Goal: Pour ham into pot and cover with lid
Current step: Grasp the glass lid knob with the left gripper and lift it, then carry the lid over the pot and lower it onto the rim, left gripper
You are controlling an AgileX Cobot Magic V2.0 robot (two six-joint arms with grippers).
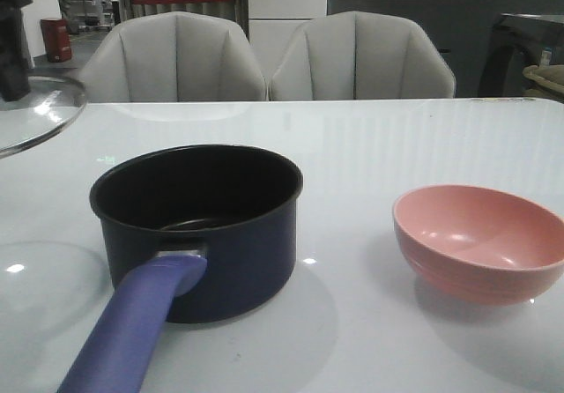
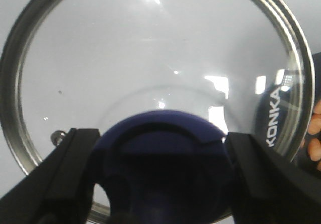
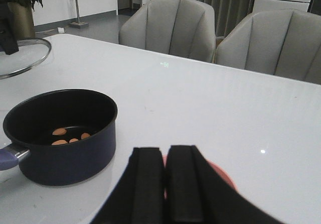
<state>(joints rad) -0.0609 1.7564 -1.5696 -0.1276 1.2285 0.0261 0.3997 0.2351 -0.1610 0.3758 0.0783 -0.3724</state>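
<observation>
Left fingers [image 2: 160,184] clamped on the lid [image 2: 150,58] by its knob, up in the air, left of the pot [image 1: 198,226]. Ham [image 3: 70,136] inside the pot. Right fingers [image 3: 165,184] pressed together, holding nothing, above the pink bowl [image 1: 480,243] on the worktop [image 1: 370,146]

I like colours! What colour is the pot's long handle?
Purple-blue. The handle on the pot shows best in the front view.
</observation>
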